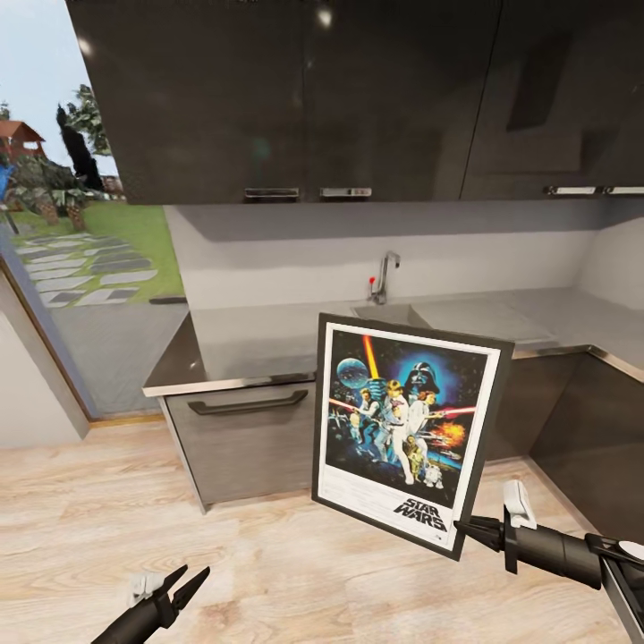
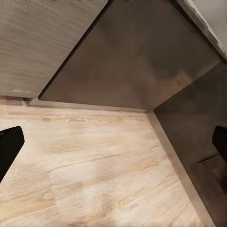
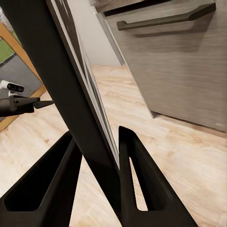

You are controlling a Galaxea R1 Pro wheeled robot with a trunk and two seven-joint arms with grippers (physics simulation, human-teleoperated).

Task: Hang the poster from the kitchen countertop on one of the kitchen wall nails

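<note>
Here the poster (image 1: 407, 436) hides part of the worktop (image 1: 268, 344).
Right fingers (image 3: 134, 179) pinch its frame edge; left fingers (image 1: 191, 585) spread wide, holding nothing.

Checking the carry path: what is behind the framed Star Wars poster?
Behind the framed Star Wars poster, gripped by the right gripper: grey countertop edge and dark cabinet fronts. What it covers cannot be seen.
</note>
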